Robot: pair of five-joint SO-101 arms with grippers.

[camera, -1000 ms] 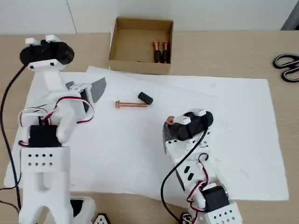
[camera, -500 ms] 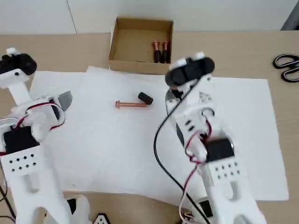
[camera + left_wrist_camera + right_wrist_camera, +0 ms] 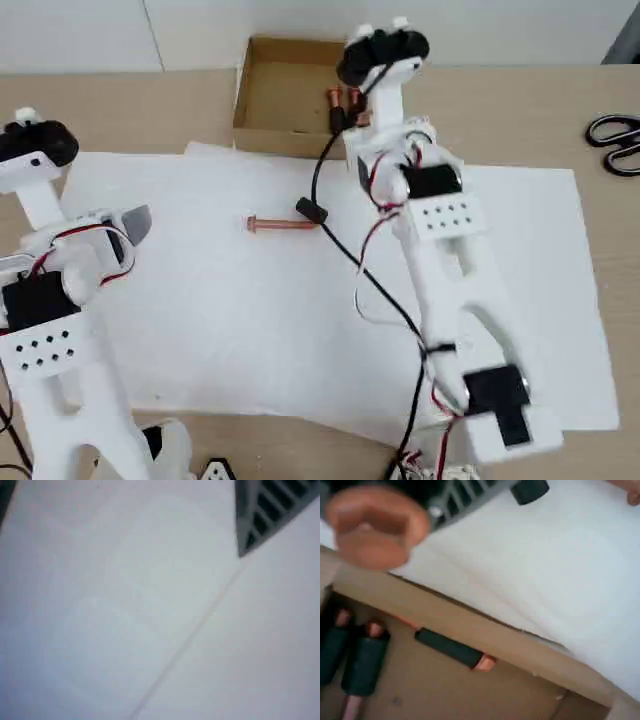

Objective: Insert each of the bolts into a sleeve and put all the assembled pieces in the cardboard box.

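The right gripper [image 3: 420, 510] hung over the near side of the shallow brown cardboard box [image 3: 300, 143], clamped, as far as the blur allowed, on a copper-headed bolt-and-sleeve piece [image 3: 375, 527]. Two finished copper-and-black pieces [image 3: 350, 660] lay side by side inside the box, and a third [image 3: 451, 650] lay along its near wall. My worry was the release. Let go this close to the wall, the piece could strike the rim and bounce back onto the white paper sheet [image 3: 300, 330], or the bolt could slip out of its sleeve on landing. The arm's black cable also trailed over the loose short black sleeve [image 3: 311, 211], in front of the box and just beside the bare copper bolt [image 3: 283, 224] — a pull back could drag either one. The left gripper [image 3: 135, 222] sat well off to the box's front left, and its spread could not be made out. A second earlier the right arm was folded far in front of the box — it had since swung out over it — while the left arm had drawn away from the bolt. The bolt and sleeve had not shifted.
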